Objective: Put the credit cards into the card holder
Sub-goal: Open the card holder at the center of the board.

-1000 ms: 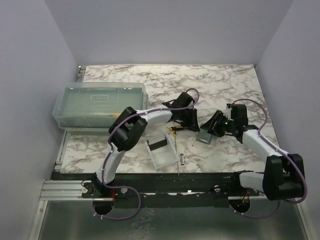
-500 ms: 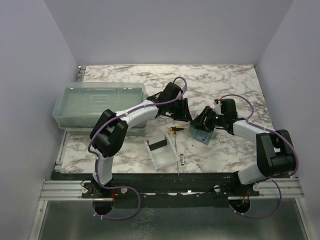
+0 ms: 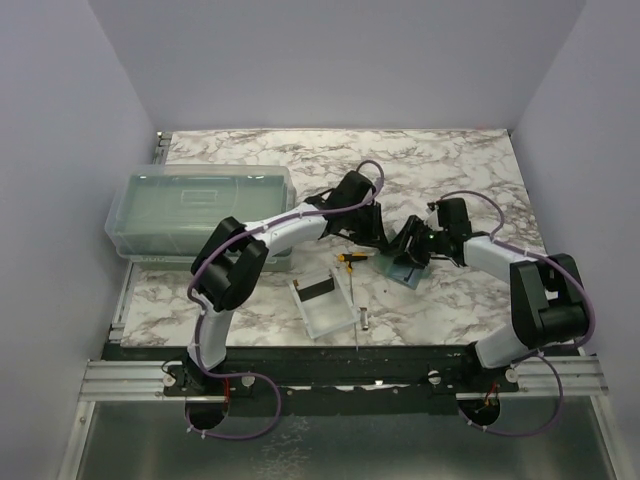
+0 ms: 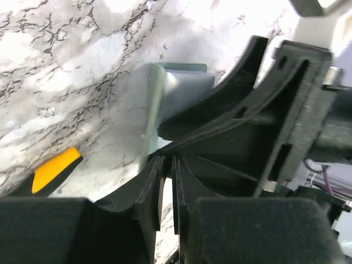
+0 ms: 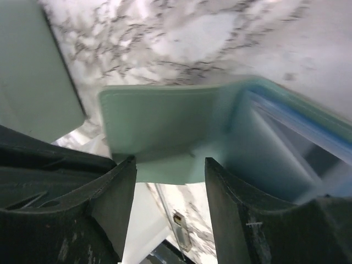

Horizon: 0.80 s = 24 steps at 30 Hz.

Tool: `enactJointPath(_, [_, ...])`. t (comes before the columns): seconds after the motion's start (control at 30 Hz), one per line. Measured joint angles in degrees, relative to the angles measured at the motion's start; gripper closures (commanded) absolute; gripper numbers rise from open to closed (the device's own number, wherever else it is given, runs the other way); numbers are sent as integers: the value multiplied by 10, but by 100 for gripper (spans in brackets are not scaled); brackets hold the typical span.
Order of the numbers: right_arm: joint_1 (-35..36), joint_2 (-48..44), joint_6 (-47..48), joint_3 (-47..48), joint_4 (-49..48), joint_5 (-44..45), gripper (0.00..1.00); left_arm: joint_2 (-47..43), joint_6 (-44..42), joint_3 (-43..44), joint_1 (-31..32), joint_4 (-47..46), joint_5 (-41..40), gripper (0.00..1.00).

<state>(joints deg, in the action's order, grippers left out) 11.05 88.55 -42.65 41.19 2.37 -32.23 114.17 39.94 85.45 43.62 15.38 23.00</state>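
The sage-green card holder (image 3: 404,269) lies on the marble, right of centre, with both grippers at it. In the right wrist view its flap (image 5: 159,121) is folded up and the pale blue inside (image 5: 275,148) shows. My right gripper (image 5: 168,159) (image 3: 410,246) stands open, its fingers apart just under the flap's edge. My left gripper (image 4: 165,158) (image 3: 378,240) points at the card holder (image 4: 176,88) from the left. Its jaws are nearly together with a thin slit between them, and no card shows in them. One black credit card (image 3: 318,290) stands in the clear tray (image 3: 330,318).
An orange-handled black tool (image 3: 350,257) (image 4: 55,168) lies just left of the holder, under the left arm. A large translucent lidded box (image 3: 195,205) sits at the table's left edge. A small metal piece (image 3: 365,320) lies right of the tray.
The right arm has folded in to the left, bringing its gripper close over the holder. The left gripper drew back, then came forward again to the holder's left side. The holder has shifted slightly left.
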Motion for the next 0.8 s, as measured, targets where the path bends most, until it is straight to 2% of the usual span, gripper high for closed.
enactJointPath(0.13, [-7,-29,17,0,70,53,42,41,3,16,7,-5,-1,85])
enactJointPath(0.33, [-5,-120,38,10,142,107,34,83,3,18,9,2,-7,86])
enactJointPath(0.47, [-10,-158,43,9,159,121,34,93,5,18,11,2,-8,88])
enactJointPath(0.8, [-66,-160,43,-25,167,117,33,129,21,55,26,-5,-3,89])
